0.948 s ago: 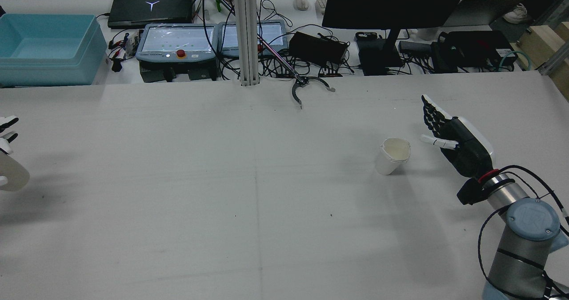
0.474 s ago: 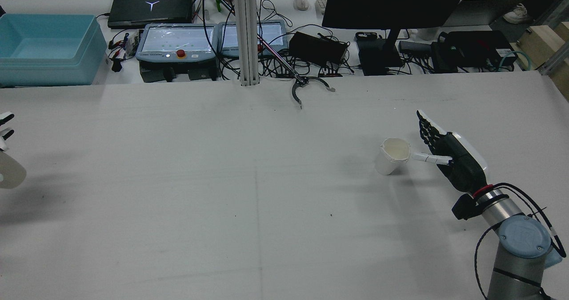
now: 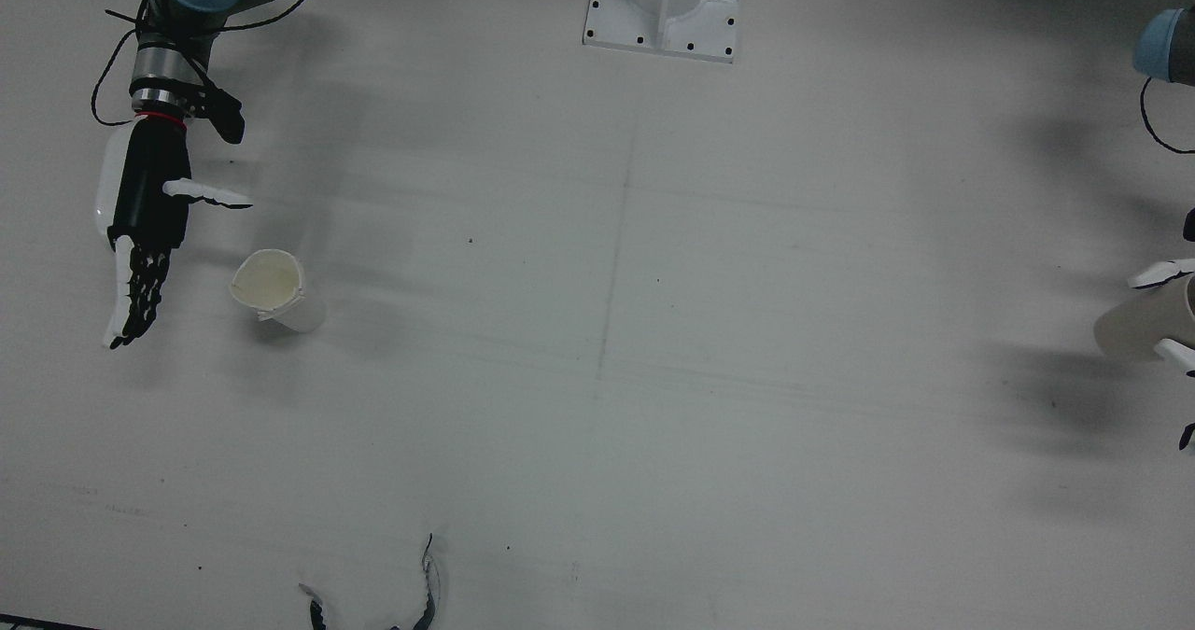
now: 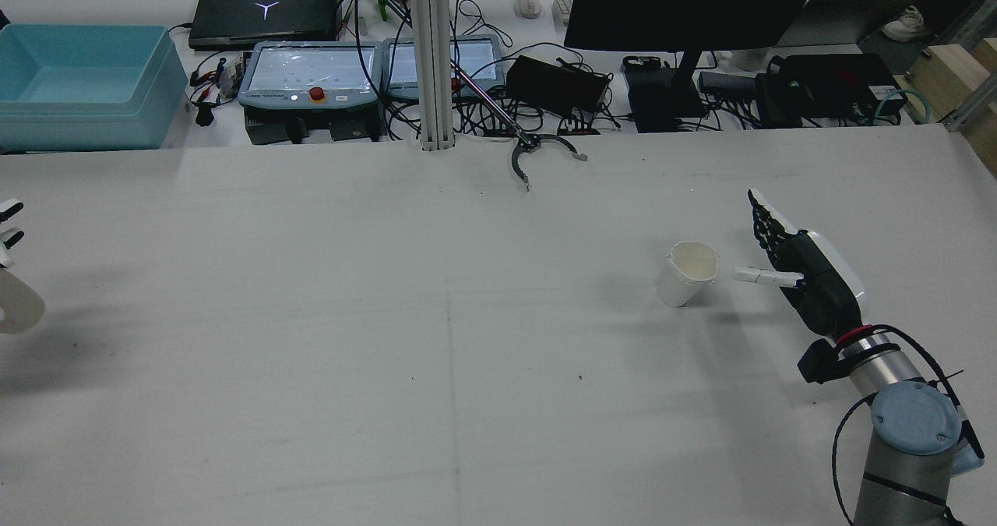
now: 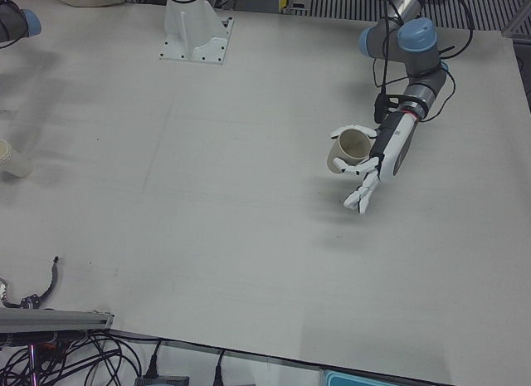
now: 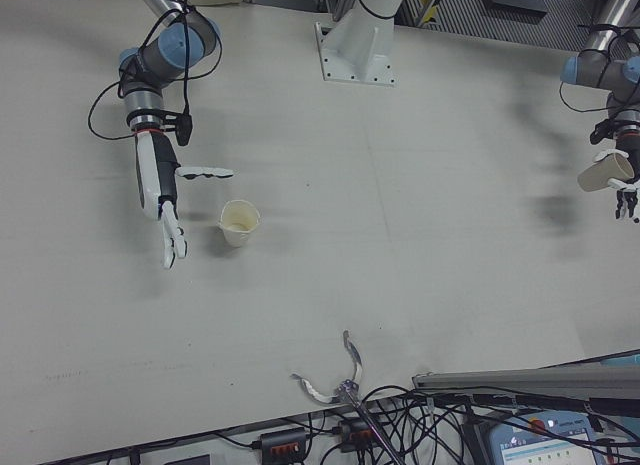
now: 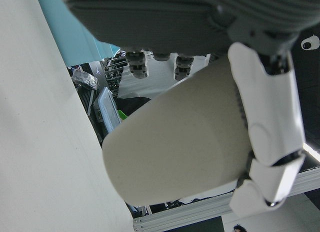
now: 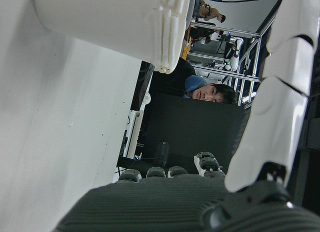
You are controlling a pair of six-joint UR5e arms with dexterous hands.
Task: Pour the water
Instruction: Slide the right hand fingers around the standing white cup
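My left robot hand (image 5: 377,166) clamps a tilted paper cup (image 5: 347,152), frame centre-right. My right robot hand (image 4: 794,265), fingers spread, sits beside the white cup (image 4: 687,273) on the surface (image 4: 436,339). No readable labels.

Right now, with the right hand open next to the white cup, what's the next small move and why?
Probably ease the right hand sideways toward the white cup until the fingers bracket it. The hand is open with a gap to the upright cup, while the left hand already holds its paper cup.

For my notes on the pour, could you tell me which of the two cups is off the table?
The cup held tilted in the left hand; the other cup stands on the table beside the open right hand.
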